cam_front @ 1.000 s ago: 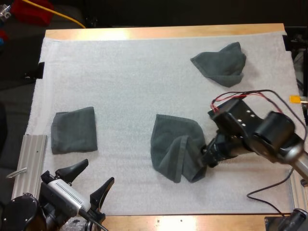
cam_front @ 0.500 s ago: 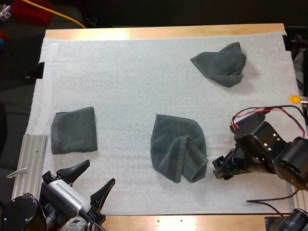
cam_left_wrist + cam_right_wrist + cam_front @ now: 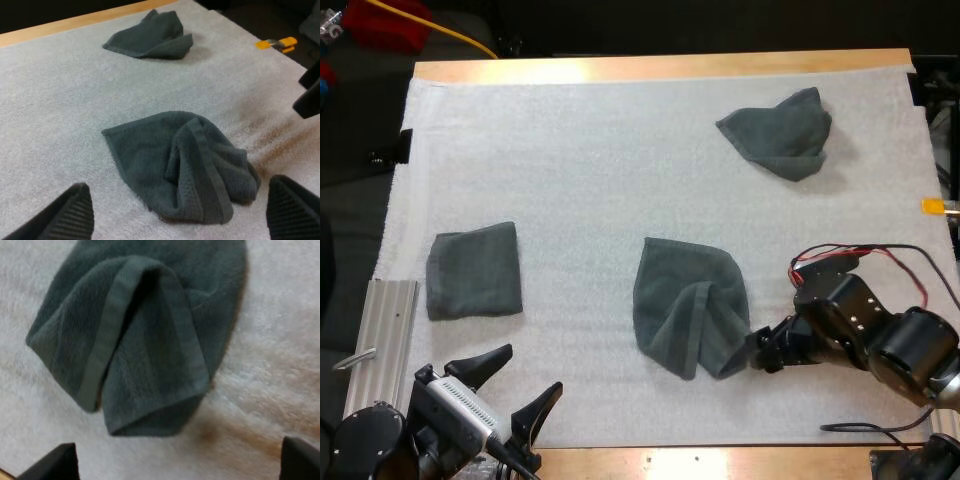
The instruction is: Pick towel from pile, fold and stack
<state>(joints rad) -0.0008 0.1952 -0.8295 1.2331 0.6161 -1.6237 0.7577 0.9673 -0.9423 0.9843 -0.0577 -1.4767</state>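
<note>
The right jaws are standing wide apart, gripping nothing, just beside the near right corner of the half-folded towel (image 3: 685,300) lying in the middle of the white mat (image 3: 590,150). The left jaws are likewise gaping empty over the mat's near edge, facing that towel. A neatly folded towel (image 3: 474,269) is lying toward the mat's left side, and a crumpled towel (image 3: 778,130) is sitting far back on the right, well apart.

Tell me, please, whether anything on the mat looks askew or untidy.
The middle towel looks odd: it lies skewed, with a banded flap doubled over unevenly toward the corner beside the right gripper. The far towel is crumpled; the left towel lies neatly folded.
</note>
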